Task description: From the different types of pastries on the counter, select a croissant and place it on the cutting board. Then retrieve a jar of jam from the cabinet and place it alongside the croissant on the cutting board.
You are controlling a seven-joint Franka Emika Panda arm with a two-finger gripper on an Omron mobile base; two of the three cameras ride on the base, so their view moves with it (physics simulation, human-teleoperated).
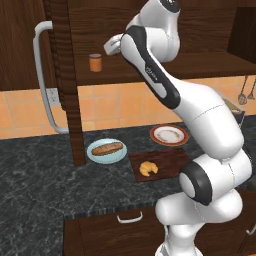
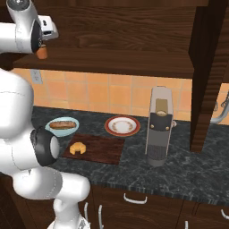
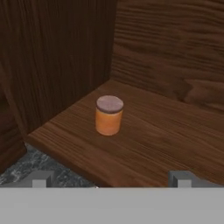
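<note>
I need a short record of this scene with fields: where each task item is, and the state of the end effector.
croissant: lying on the cutting board
jar of jam: upright on the cabinet shelf, lid on
cabinet door: open
end effector: open, in front of the jar, not touching it
loaf: on the pale blue plate
red-rimmed plate: behind the board
step left: jar to the board

The croissant (image 2: 78, 148) lies on the left part of the cutting board (image 2: 102, 150), on the dark counter (image 2: 188, 174). Behind the board sit a pale blue plate (image 2: 74, 128) carrying a long brown loaf (image 2: 62, 125) and a red-rimmed plate (image 2: 122, 125). A grey coffee machine (image 2: 159, 127) stands to the right. Up on the cabinet shelf (image 2: 116, 65), the orange jam jar (image 2: 42, 53) peeks out beside the arm's white hand.
</note>
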